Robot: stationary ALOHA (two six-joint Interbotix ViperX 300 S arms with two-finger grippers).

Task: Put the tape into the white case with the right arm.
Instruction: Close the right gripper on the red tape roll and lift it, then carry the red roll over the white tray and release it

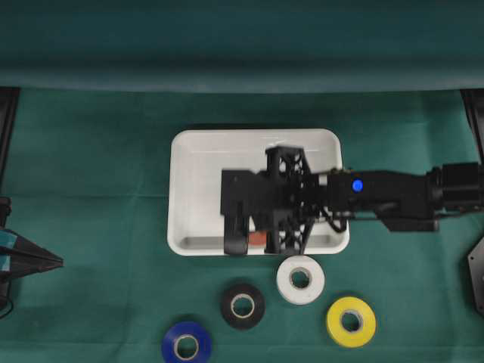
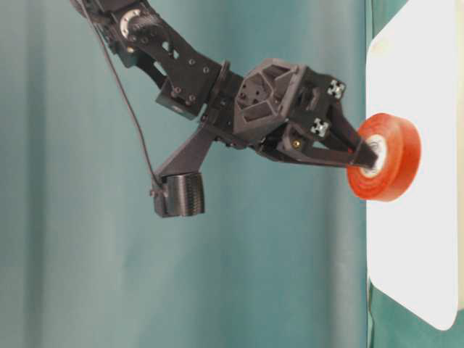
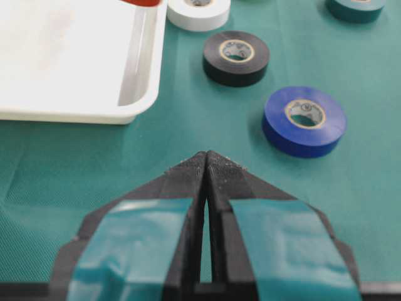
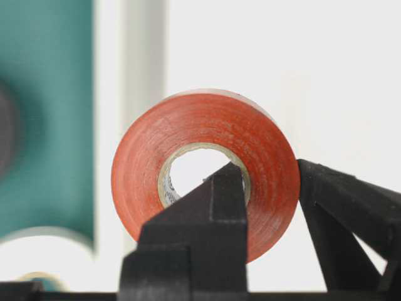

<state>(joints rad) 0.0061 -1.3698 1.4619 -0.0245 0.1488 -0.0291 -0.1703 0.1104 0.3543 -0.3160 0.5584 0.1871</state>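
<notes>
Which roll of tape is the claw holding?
The red roll, pinched through its hole by the right claw over the white case. The white, black, blue and yellow rolls lie on the cloth.

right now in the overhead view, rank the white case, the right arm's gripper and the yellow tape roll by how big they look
1. white case, by far the largest.
2. right gripper, shut on the red tape roll; it hangs above the case, nearer the camera, so it may look bigger than it is.
3. yellow tape roll, smallest.
</notes>
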